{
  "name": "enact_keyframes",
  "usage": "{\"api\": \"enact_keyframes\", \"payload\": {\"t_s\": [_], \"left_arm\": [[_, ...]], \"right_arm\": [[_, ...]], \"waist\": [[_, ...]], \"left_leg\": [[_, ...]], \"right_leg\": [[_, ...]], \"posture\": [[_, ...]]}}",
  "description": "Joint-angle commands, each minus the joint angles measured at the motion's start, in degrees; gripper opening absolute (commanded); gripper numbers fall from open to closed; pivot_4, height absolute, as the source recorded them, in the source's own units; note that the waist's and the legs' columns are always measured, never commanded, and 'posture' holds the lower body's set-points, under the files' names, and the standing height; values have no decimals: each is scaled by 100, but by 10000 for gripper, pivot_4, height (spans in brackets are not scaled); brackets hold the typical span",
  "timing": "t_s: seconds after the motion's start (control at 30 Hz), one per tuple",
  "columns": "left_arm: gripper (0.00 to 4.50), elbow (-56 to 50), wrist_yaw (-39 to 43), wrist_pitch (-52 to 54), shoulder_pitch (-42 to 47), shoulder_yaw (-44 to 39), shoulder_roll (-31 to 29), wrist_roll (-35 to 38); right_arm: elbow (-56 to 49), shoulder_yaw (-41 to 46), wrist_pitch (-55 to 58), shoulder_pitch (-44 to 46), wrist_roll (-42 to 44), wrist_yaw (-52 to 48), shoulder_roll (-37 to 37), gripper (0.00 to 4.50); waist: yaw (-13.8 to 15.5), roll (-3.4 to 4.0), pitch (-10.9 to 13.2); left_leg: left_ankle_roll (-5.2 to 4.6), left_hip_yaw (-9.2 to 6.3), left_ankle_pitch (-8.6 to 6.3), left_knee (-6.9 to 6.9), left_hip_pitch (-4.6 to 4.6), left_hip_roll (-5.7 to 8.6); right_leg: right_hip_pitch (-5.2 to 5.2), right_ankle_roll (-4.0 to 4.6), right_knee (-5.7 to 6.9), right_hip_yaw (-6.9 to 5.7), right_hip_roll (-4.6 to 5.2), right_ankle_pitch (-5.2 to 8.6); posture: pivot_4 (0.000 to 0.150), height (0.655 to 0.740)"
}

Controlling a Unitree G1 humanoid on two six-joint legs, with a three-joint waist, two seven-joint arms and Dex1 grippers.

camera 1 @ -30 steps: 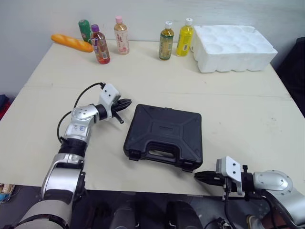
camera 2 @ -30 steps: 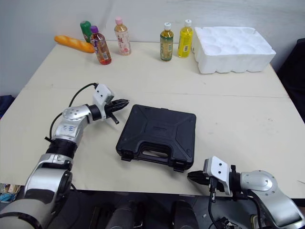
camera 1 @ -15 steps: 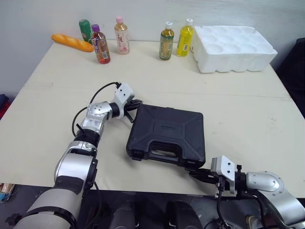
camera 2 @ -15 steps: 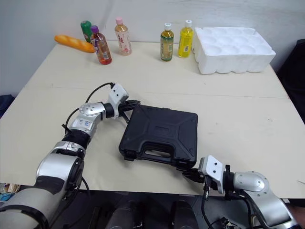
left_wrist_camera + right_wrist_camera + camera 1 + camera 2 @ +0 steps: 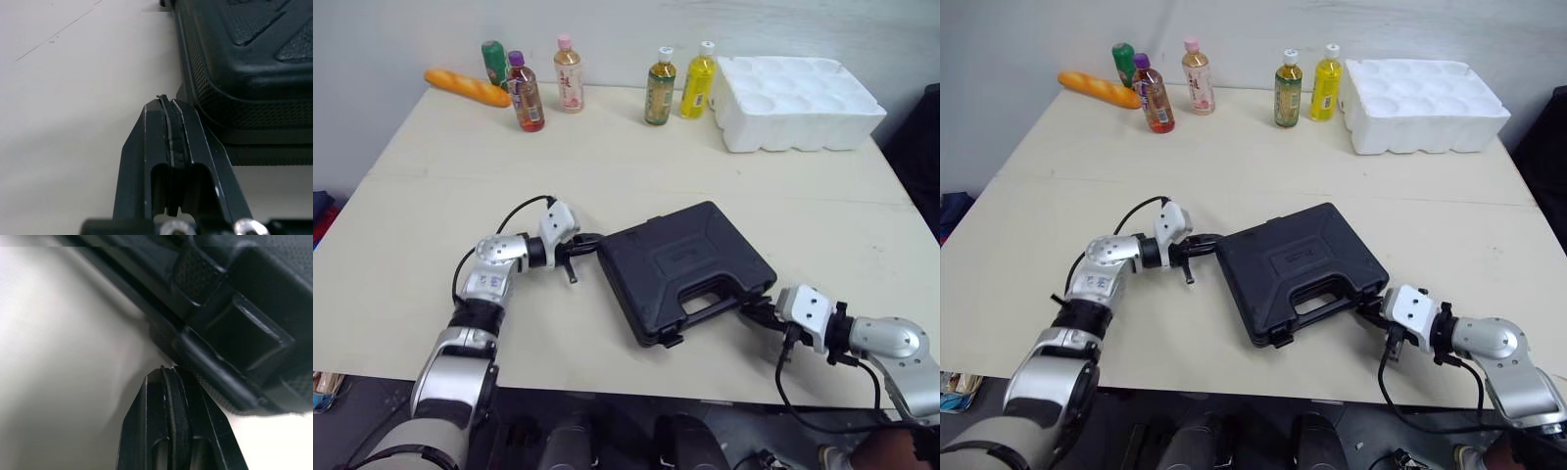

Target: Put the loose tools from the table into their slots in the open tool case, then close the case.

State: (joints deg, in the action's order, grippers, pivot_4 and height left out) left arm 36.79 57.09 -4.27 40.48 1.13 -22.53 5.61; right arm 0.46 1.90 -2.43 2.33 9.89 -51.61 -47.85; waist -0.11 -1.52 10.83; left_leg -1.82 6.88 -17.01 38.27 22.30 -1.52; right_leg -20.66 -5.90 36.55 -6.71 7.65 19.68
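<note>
- tool case (image 5: 680, 269) shut, flat on table (image 5: 607, 147) near the middle, lying askew, handle facing near right
- left gripper (image 5: 588, 239) fingers pressed together, tips just beside case's left corner
- right gripper (image 5: 751, 310) fingers together too, tips at case's near-right edge

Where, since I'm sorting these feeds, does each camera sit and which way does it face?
Left eye, right eye: on the head, looking forward and down at the table; left gripper and right gripper show.
Left wrist: on that wrist, looking along its shut gripper at the case.
Right wrist: likewise, shut gripper at the case's edge.
Shared: the case.
</note>
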Motion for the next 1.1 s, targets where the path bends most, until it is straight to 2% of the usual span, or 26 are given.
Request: {"api": "enact_keyframes", "payload": {"t_s": [0.03, 0.27, 0.67, 0.97, 1.1], "left_arm": [[613, -1014, -408, 546, -328, -189, 156, 358], [613, -2133, -1309, 1279, -911, -374, 331, 442], [613, -2002, -1301, 1413, -770, -111, 76, 285], [613, -2068, -1236, 1690, -808, -26, 7, 343], [613, -2166, -1151, 1844, -877, 57, -207, 264]], "right_arm": [[295, 24, 120, 58, -289, 308, 127, 0], [-106, 105, 570, -164, -245, 514, 268, 0], [-368, 650, 1097, -407, -454, 984, -21, 0], [-391, -21, 1211, 280, -744, 1291, 694, 0], [-295, -239, 887, 608, -767, 1270, 1052, 0]], "waist": [[1, 0, 0], [-1, 0, 0], [72, 0, 0], [-44, 0, -1], [-164, 0, -1]], "left_leg": [[0, -2, 0, 0, 0, -2], [3, -4, -1, -1, -4, -6], [4, -6, -5, -9, -4, -1], [16, -2, -3, -12, -6, -15], [25, -1, 3, -18, -11, -20]], "right_leg": [[2, 0, -3, 1, 1, -1], [7, -1, -4, 4, 2, -2], [11, -1, -19, 1, 1, -2], [6, -1, -14, 4, -10, -2], [4, -1, -10, 6, -14, -1]], "posture": [[1500, 7400], [1500, 7400], [1500, 7400], [1500, 7400], [1500, 7400]]}}
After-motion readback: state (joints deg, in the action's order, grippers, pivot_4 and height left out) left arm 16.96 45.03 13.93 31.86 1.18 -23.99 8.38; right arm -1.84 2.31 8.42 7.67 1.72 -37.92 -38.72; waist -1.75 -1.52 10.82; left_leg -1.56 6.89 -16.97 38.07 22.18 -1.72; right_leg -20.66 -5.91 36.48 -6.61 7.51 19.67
